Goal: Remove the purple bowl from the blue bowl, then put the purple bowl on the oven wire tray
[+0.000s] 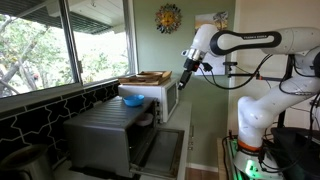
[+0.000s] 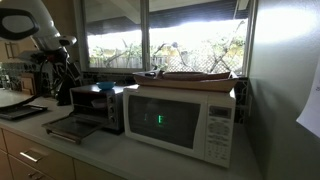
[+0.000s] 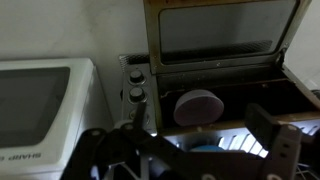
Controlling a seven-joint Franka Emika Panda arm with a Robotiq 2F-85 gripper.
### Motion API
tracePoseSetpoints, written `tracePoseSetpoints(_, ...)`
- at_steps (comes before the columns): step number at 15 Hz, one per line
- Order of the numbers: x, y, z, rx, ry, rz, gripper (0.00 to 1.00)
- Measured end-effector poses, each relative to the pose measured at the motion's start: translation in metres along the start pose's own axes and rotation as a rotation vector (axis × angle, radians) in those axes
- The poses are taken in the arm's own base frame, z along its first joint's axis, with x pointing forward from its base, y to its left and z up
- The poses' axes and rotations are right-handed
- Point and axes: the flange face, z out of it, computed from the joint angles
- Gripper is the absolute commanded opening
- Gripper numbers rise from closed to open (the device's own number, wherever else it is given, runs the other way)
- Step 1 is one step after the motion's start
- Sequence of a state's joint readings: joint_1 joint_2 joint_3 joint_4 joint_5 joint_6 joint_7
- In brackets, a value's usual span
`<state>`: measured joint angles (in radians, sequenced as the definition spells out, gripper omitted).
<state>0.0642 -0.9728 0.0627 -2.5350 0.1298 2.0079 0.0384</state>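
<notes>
In the wrist view the purple bowl rests inside the dark cavity of the grey oven, whose glass door hangs open. The oven wire tray under the bowl is too dark to make out. The blue bowl shows as a blue patch on the oven's bright top, between my fingers; it also shows in an exterior view. My gripper is open and empty, back from the purple bowl. In an exterior view the gripper hangs above the oven's open front, beside the microwave.
A white microwave stands next to the oven and carries a flat wooden tray. The oven's door lies open over the counter. Three oven knobs sit beside the cavity. A window wall runs behind the counter.
</notes>
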Motion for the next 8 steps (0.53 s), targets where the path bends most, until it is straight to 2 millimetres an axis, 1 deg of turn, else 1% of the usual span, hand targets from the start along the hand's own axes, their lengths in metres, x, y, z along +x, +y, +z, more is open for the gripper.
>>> tracePoseSetpoints(2,0.002,0.0,-0.025,-0.003,0.049,-0.102,1.0)
tracePoseSetpoints(4,0.005,-0.001,-0.042,0.01,0.094,-0.199,1.0)
tracePoseSetpoints(5,0.007,-0.002,-0.046,0.016,0.11,-0.229,1.0)
tracePoseSetpoints(8,0.008,-0.004,-0.046,0.025,0.115,-0.257,1.0)
